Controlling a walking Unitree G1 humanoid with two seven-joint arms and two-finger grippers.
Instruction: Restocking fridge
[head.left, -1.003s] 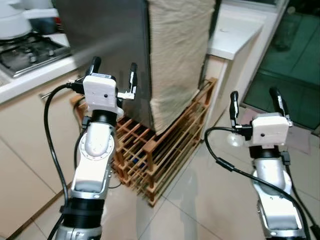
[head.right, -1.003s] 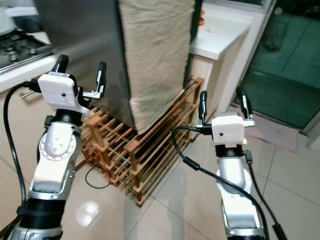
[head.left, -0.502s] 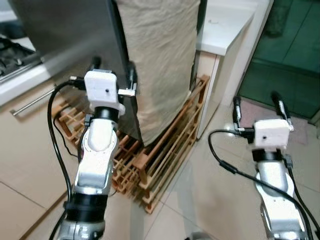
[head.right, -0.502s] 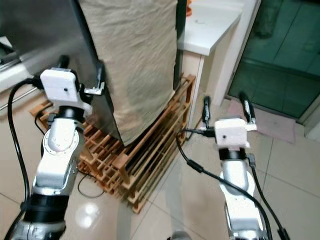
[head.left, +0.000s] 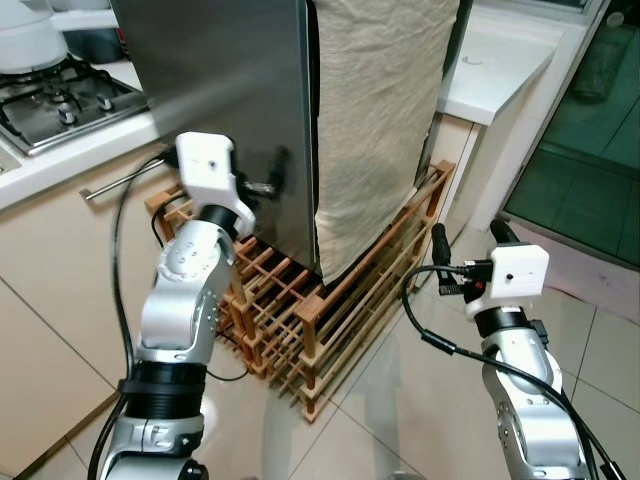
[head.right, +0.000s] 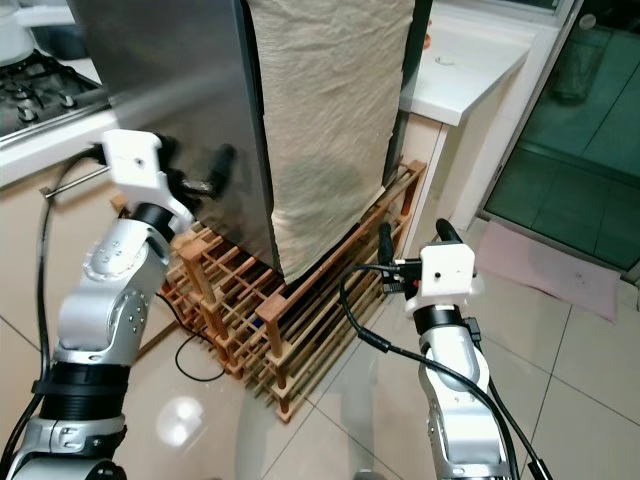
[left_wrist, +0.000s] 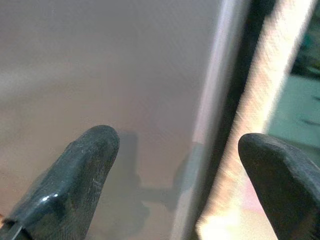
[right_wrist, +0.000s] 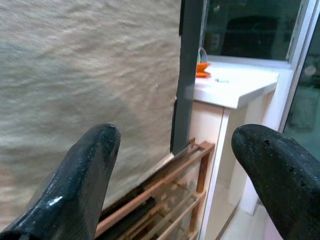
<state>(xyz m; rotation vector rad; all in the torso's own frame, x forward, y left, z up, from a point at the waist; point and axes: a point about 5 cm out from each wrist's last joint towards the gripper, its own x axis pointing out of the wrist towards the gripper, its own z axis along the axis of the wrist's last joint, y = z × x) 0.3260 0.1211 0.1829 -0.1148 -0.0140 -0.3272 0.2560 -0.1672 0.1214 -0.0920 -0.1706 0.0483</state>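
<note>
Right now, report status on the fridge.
Left hand open, at the steel fridge side near its edge. Right hand open, empty, low. Beige cloth drapes fridge front; wooden rack underfoot.

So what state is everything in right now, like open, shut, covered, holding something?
Fridge: door shut, steel side facing the robot.
Cloth: hanging down the fridge front, covering it.
Rack: standing on the floor at the fridge's foot.
Left gripper: open, raised close to the fridge's side, holding nothing.
Right gripper: open, empty, pointing at the cloth.
</note>
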